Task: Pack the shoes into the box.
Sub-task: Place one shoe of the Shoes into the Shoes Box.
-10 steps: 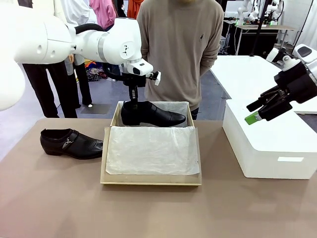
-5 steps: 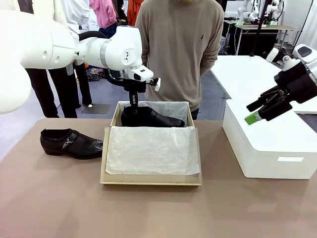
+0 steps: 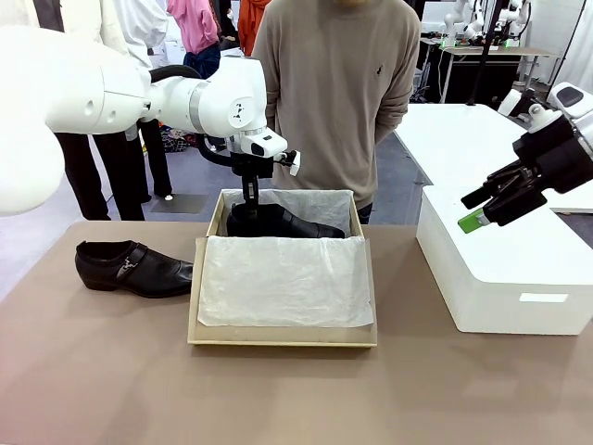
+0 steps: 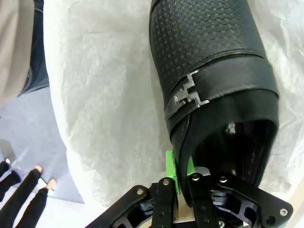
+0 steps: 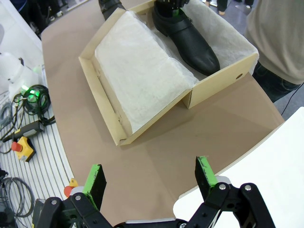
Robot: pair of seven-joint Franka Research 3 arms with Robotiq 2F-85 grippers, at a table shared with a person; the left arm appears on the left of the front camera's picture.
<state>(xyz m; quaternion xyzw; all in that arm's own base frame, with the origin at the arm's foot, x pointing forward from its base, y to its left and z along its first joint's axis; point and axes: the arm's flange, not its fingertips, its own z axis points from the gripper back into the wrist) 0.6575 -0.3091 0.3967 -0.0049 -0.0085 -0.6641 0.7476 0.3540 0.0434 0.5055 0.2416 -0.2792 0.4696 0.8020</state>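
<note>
Centre frame, the tissue-lined cardboard shoebox [image 3: 278, 335] holds one black buckled shoe [image 3: 283, 222]. The left gripper [image 3: 250, 206] pinches its heel rim. The second shoe [image 3: 132, 268] lies on the table [image 3: 296, 399] at left. The right gripper [image 3: 474, 209] hangs open at right.

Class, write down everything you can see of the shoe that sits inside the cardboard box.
The shoe is black and leather-looking, pointed-toed, with a dotted upper and a strap with a metal buckle. It lies upright inside the cardboard box, toe toward the robot's right, on white tissue paper. The left gripper is shut on its heel-end rim, pinching it from outside and inside.
</note>
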